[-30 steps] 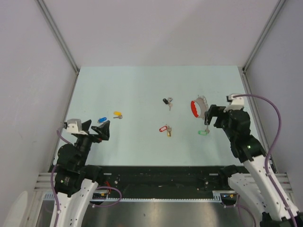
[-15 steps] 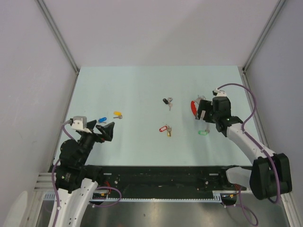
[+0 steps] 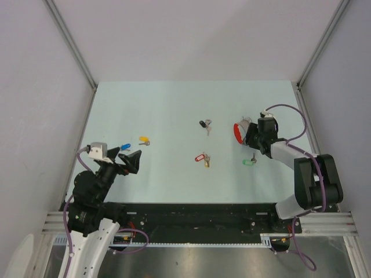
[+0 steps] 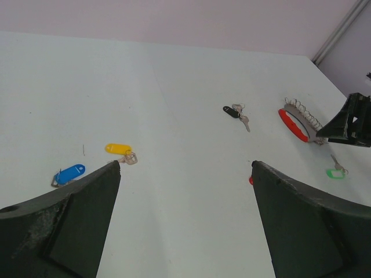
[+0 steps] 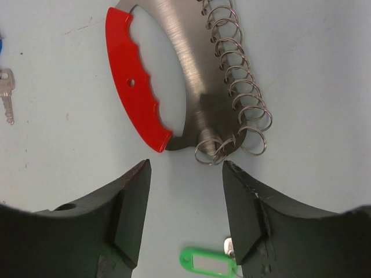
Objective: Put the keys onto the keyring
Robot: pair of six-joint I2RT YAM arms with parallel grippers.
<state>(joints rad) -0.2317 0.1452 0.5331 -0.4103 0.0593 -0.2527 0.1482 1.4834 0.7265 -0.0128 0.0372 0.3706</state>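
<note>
The keyring [image 3: 238, 132], half red band and half steel loops, lies flat at the right of the table. My right gripper [image 3: 250, 139] is open and low just on its near side. In the right wrist view the fingers straddle bare table just short of the keyring [image 5: 134, 87] and its wire rings [image 5: 243, 98]. The green-tagged key [image 5: 208, 263] lies between the fingers, nearer the camera. My left gripper [image 3: 126, 158] is open and empty at the left, near the blue-tagged key [image 3: 124, 146] and the yellow-tagged key [image 3: 144, 139].
A black-tagged key [image 3: 203, 123] and a red-tagged key [image 3: 200, 157] lie mid-table. The green-tagged key [image 3: 248, 162] is near the right arm. A silver key [image 5: 6, 95] shows at the right wrist view's left edge. Enclosure walls border the table.
The right arm has stretched forward and dropped low, bringing its open gripper up to the keyring's near side. The left gripper has shifted slightly. The keys have not moved.
</note>
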